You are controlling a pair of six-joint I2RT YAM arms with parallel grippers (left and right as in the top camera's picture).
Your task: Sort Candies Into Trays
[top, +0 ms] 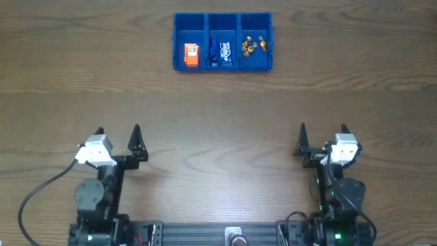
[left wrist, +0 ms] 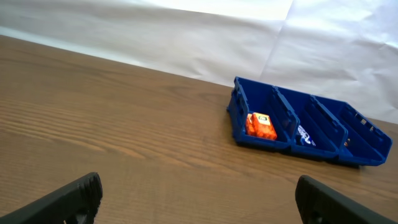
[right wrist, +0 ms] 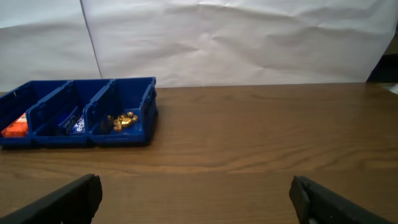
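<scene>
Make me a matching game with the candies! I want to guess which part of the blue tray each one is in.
Things:
1. orange candy
2. blue candy
3. gold candies

Places in the blue tray, seen from the top view:
A. middle compartment
B. right compartment
C. left compartment

Pairs: 1-C, 2-A, 3-B

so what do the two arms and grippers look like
Both arms are black. The left gripper and right gripper each have two black, pointed fingers and a white block at the wrist. A black cable loops from the left arm; small green lights glow at the bases.
</scene>
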